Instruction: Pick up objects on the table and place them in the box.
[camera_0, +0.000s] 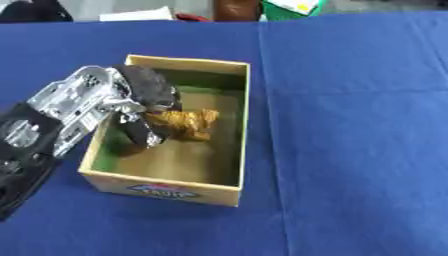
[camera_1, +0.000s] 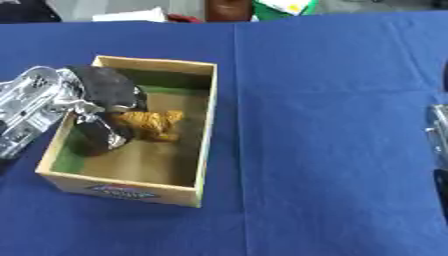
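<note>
One left hand (camera_0: 144, 100) inside box (camera_0: 229, 195), fingers curled round golden object (camera_0: 184, 124).

left hand (camera_0: 140, 102) reaches down, fingers curled; right arm (camera_1: 438, 135) idle.

Left hand (camera_0: 140, 97): the back was covered by a black, rounded, matte shell; the fingers (camera_0: 140, 131) were dark with silver metal fittings along them. The wrist section behind it was bare silver metal, built of bracket-like plates with cut-outs and visible linkages, highly reflective. Further back, the forearm was black, blocky casing carrying a round silver fitting on its upper face. Right arm: only a sliver showed at the right edge of the right eye view, silver-grey above, black below; details could not be made out.
</note>
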